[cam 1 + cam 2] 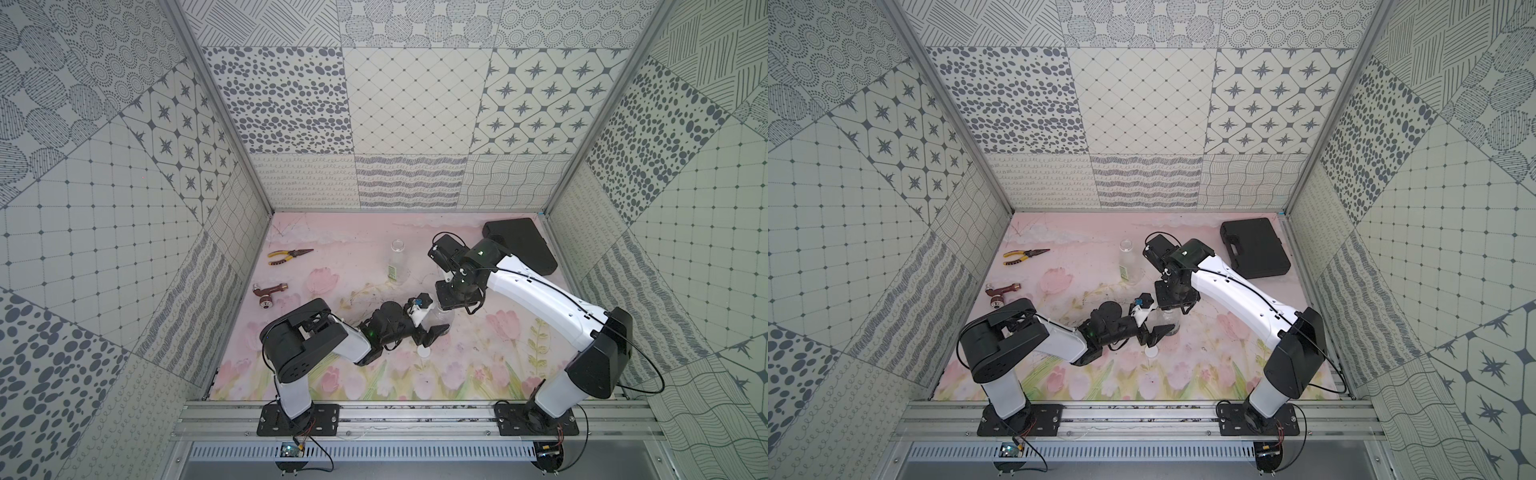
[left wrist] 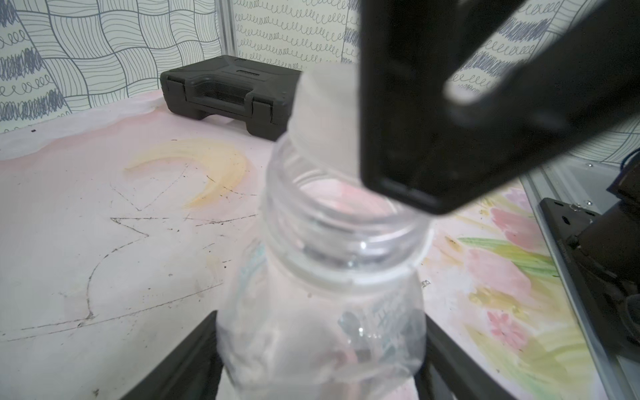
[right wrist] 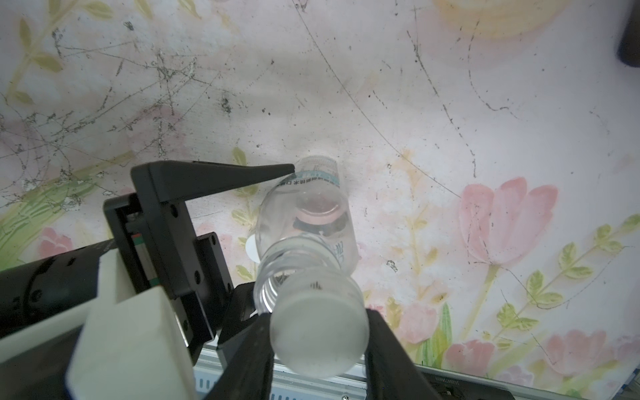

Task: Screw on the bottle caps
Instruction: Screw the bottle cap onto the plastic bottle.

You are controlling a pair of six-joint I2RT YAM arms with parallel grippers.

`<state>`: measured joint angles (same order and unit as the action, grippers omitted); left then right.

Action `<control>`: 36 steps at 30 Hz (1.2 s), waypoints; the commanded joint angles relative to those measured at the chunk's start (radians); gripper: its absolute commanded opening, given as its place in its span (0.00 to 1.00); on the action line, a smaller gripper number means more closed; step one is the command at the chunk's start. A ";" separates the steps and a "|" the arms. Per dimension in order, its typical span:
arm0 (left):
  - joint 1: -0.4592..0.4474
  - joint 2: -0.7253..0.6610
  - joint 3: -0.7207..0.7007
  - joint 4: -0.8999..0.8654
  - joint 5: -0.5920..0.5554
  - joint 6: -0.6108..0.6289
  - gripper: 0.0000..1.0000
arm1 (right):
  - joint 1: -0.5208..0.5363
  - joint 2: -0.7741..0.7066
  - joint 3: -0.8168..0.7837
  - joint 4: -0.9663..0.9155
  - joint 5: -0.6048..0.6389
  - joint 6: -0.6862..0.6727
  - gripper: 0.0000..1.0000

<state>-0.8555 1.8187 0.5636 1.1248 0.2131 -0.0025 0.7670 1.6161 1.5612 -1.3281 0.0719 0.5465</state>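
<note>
The shorter bottle (image 2: 329, 277) is clear, glossy plastic; the cap (image 3: 318, 336) is white, matt plastic. The surface (image 3: 450, 104) looks matt, scuffed with dark scratches. The far-right case (image 2: 225, 90) is black, grainy plastic; the near rail (image 1: 415, 411), bare metal.

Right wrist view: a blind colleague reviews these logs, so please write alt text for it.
The right fingers pinch a white cap at the threaded open neck of a clear bottle on a floral mat. One left finger reaches to the bottle's blue-white label.
</note>
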 commanded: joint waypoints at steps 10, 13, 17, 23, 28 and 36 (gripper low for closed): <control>0.012 0.006 0.016 0.072 0.044 -0.010 0.71 | -0.005 -0.013 0.023 -0.018 0.013 -0.008 0.37; 0.010 0.003 0.023 0.049 0.052 0.005 0.67 | -0.008 -0.013 0.042 -0.027 0.014 -0.014 0.37; 0.010 -0.005 0.039 0.002 0.078 0.017 0.62 | -0.008 -0.005 0.073 -0.047 0.002 -0.031 0.37; 0.004 -0.007 0.043 -0.014 0.088 0.032 0.62 | -0.008 0.011 0.087 -0.055 -0.018 -0.053 0.37; -0.003 -0.004 0.052 -0.033 0.091 0.044 0.63 | -0.008 0.036 0.082 -0.056 -0.024 -0.062 0.37; -0.010 -0.004 0.057 -0.048 0.091 0.059 0.62 | -0.008 0.056 0.060 -0.057 -0.003 -0.064 0.37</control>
<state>-0.8577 1.8198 0.6083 1.0672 0.2771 0.0261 0.7605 1.6562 1.6268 -1.3846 0.0570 0.4965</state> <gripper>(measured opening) 0.723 0.429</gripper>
